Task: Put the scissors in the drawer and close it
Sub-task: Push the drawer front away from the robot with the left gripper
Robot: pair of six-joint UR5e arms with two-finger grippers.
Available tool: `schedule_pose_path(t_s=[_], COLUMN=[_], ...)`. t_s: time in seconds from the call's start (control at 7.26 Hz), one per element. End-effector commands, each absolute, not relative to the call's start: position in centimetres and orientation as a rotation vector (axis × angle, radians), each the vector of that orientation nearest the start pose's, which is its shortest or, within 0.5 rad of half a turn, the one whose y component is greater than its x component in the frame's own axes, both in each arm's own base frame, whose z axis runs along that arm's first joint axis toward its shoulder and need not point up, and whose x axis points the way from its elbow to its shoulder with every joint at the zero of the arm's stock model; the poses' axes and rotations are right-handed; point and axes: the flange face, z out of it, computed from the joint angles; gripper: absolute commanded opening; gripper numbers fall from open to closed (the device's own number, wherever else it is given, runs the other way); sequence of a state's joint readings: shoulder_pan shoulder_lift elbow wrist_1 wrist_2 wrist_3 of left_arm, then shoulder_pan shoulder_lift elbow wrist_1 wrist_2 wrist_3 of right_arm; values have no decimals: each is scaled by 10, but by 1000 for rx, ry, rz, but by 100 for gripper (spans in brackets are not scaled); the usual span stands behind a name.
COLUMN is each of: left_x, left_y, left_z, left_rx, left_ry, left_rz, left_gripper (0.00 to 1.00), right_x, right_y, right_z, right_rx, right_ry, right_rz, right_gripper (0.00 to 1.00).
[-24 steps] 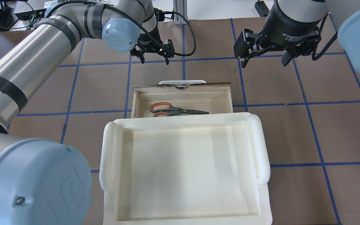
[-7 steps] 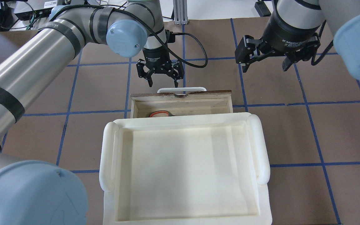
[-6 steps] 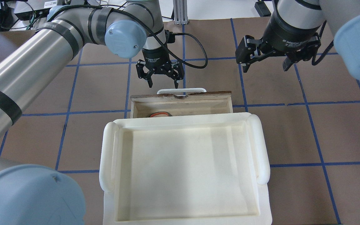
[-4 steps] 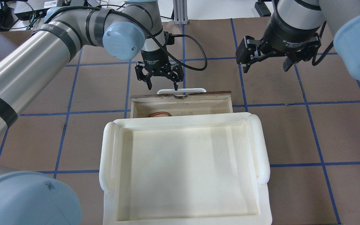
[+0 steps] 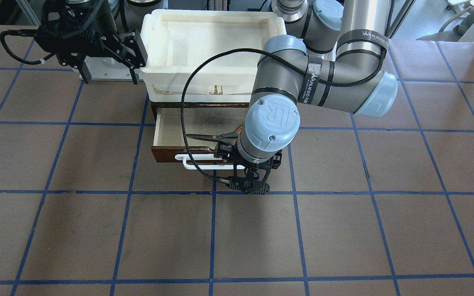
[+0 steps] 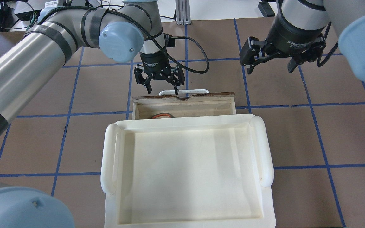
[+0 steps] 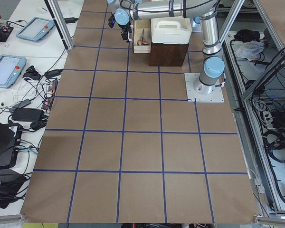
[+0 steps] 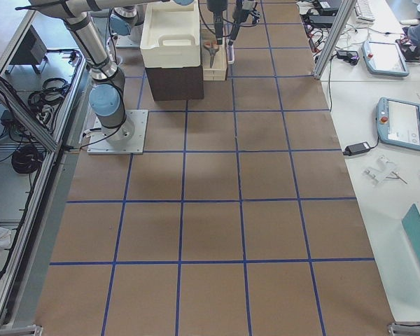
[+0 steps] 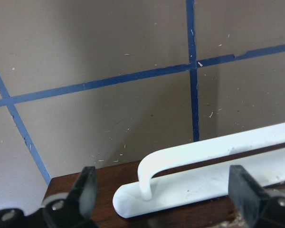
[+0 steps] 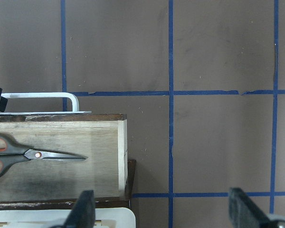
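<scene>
The drawer (image 6: 182, 100) stands partly open under the white tray; its white bar handle (image 6: 184, 91) faces away from the robot. The scissors (image 5: 212, 136) lie inside it, with only an orange-lined loop (image 6: 163, 116) showing from overhead; they also show in the right wrist view (image 10: 33, 154). My left gripper (image 6: 163, 91) is open and empty, its fingers straddling the handle's left end (image 9: 149, 178) at the dark brown drawer front (image 5: 167, 155). My right gripper (image 6: 269, 67) is open and empty, raised to the right of the drawer.
A large empty white plastic tray (image 6: 185, 122) sits on top of the dark brown cabinet (image 8: 175, 80) and hides most of the drawer from overhead. Brown table paper with blue grid tape lies all around. Tablets and cables lie on side benches.
The drawer slid partway in since the oldest frame, hiding most of the scissors. In the last second my left gripper moved slightly left at the handle. The right arm barely moved.
</scene>
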State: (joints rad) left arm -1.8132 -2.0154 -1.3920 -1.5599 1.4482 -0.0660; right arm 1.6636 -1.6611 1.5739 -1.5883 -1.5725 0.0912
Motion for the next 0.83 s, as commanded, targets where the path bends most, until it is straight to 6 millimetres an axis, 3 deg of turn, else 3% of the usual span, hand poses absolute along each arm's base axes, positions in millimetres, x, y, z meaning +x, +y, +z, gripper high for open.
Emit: schedule_pose_path(t_s=[0.0, 0.69], left_x=[-291, -285], left_y=[-570, -547], left_z=[322, 324], left_rx=[254, 248], left_ry=[3178, 3156], left_rz=[458, 535], left_gripper=[100, 100], right_x=[176, 176], right_y=[-447, -447], right_z=[531, 531], right_rx=[-5, -7], right_ry=[3129, 3129], right_rz=[-163, -165], right_gripper=[100, 100])
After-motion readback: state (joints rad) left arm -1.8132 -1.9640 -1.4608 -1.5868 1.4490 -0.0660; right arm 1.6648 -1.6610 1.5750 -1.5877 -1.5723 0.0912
